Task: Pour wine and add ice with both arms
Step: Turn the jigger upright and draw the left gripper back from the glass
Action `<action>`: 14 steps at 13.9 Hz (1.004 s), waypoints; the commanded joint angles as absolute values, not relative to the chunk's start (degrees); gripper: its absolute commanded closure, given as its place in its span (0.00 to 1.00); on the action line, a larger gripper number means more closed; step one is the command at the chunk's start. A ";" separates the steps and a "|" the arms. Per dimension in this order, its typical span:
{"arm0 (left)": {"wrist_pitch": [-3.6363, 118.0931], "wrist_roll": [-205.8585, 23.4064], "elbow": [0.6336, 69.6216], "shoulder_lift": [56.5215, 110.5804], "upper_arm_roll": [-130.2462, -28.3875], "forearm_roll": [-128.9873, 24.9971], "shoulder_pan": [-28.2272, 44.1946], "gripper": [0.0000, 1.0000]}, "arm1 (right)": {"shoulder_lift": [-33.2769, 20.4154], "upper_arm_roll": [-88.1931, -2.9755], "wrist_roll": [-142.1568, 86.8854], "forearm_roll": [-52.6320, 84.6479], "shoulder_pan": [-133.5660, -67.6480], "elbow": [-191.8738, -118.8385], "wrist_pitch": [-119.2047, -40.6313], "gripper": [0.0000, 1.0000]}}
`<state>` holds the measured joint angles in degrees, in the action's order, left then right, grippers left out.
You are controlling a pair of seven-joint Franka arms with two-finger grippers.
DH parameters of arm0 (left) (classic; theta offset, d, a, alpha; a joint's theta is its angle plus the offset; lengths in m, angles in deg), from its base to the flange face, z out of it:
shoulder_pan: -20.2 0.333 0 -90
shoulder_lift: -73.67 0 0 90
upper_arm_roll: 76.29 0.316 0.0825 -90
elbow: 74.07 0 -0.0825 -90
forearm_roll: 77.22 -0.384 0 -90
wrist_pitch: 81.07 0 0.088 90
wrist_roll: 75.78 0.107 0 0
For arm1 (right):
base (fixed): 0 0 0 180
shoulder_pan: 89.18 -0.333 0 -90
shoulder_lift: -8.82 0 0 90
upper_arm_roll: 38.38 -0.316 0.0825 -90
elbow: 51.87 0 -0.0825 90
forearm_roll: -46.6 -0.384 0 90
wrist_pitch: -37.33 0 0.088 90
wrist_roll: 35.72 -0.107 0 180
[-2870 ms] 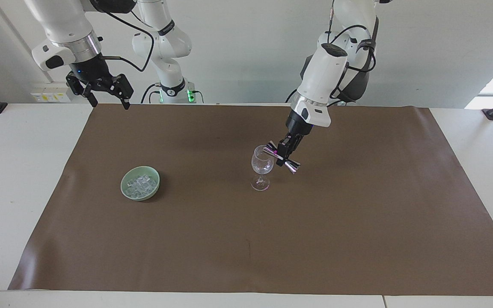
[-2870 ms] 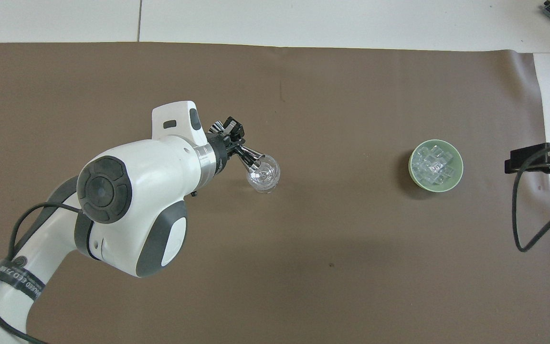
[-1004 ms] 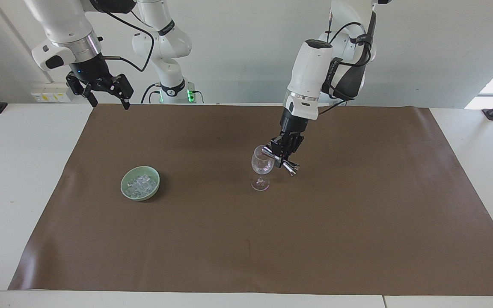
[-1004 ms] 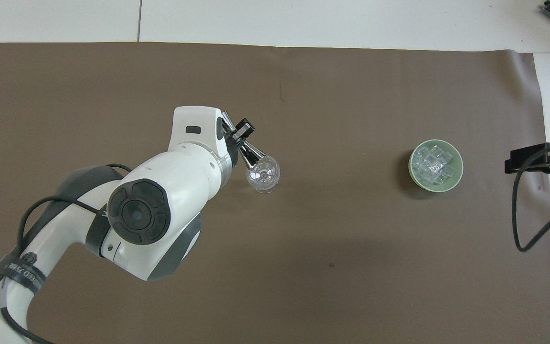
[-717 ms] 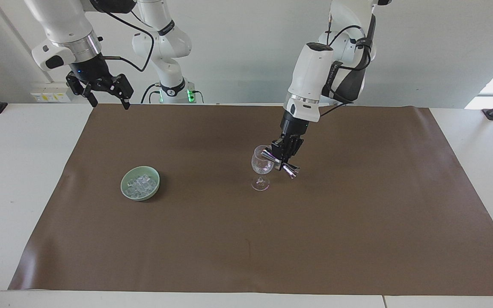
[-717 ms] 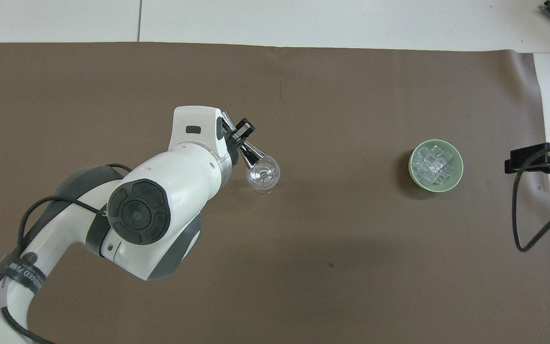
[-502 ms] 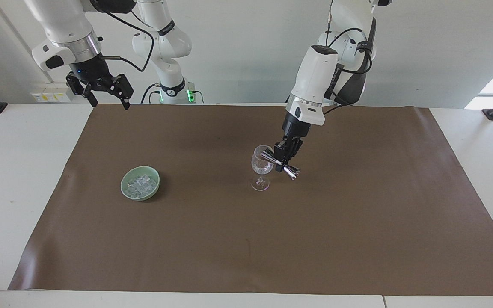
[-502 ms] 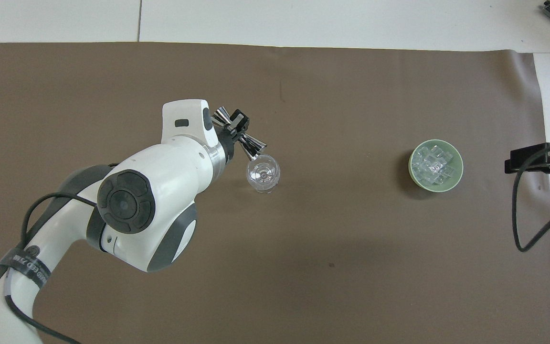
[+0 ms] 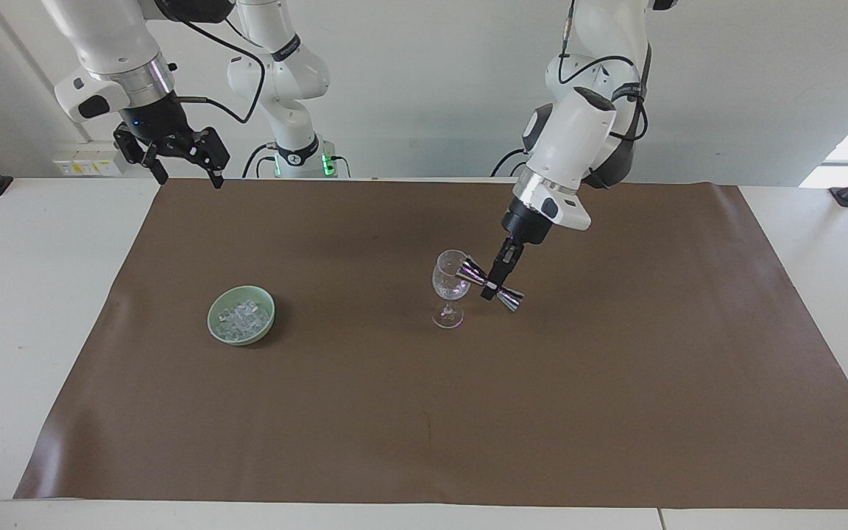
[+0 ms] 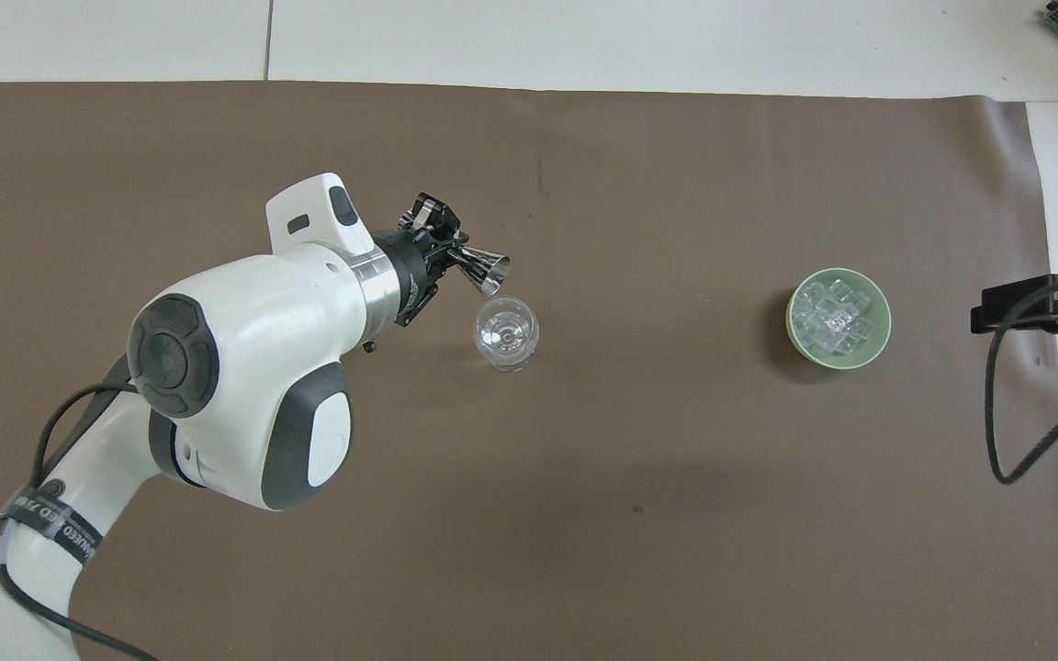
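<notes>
A clear wine glass [image 9: 451,283] [image 10: 506,332] stands upright mid-mat. My left gripper [image 9: 495,281] [image 10: 437,240] is shut on the waist of a steel jigger [image 9: 506,294] [image 10: 485,266]. The jigger lies nearly level, with one mouth by the glass's rim. I cannot make out any wine in the glass or the jigger. The ice [image 9: 244,316] [image 10: 832,317] is heaped in a pale green bowl [image 9: 210,318] [image 10: 791,321] toward the right arm's end of the table. My right gripper [image 9: 188,177] [image 10: 1034,308] waits open and empty, raised over the mat's edge at that end.
A brown mat [image 9: 468,412] covers most of the white table [image 9: 26,331]. A black cable [image 10: 1007,413] hangs from the right arm. A third white arm's base [image 9: 295,147] stands at the robots' edge of the table.
The left wrist has swung back toward the left arm's end of the table. The jigger's mouth has drawn off the glass's opening to beside its rim. Right arm, glass and bowl have not moved.
</notes>
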<state>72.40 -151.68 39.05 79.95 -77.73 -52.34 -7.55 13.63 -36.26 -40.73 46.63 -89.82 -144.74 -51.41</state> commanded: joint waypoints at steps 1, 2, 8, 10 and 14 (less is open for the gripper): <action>73.27 -151.98 38.69 80.43 -78.22 -44.90 -5.03 1.00 | 14.54 -36.27 -39.59 46.16 -89.80 -145.38 -50.74 0.00; 73.18 -151.98 38.87 80.43 -78.14 -42.35 -4.24 1.00 | 14.54 -36.27 -39.59 46.16 -89.80 -145.38 -50.74 0.00; 71.61 -152.07 40.27 80.43 -78.22 -33.89 0.33 1.00 | 14.54 -36.27 -39.59 46.16 -89.80 -145.38 -50.74 0.00; 68.71 -152.07 40.45 80.52 -78.22 -31.70 2.96 1.00 | 14.54 -36.27 -39.59 46.16 -89.80 -145.38 -50.74 0.00; 66.24 -151.98 41.68 80.43 -78.22 -24.50 7.97 1.00 | 14.54 -36.27 -39.59 46.16 -89.80 -145.38 -50.74 0.00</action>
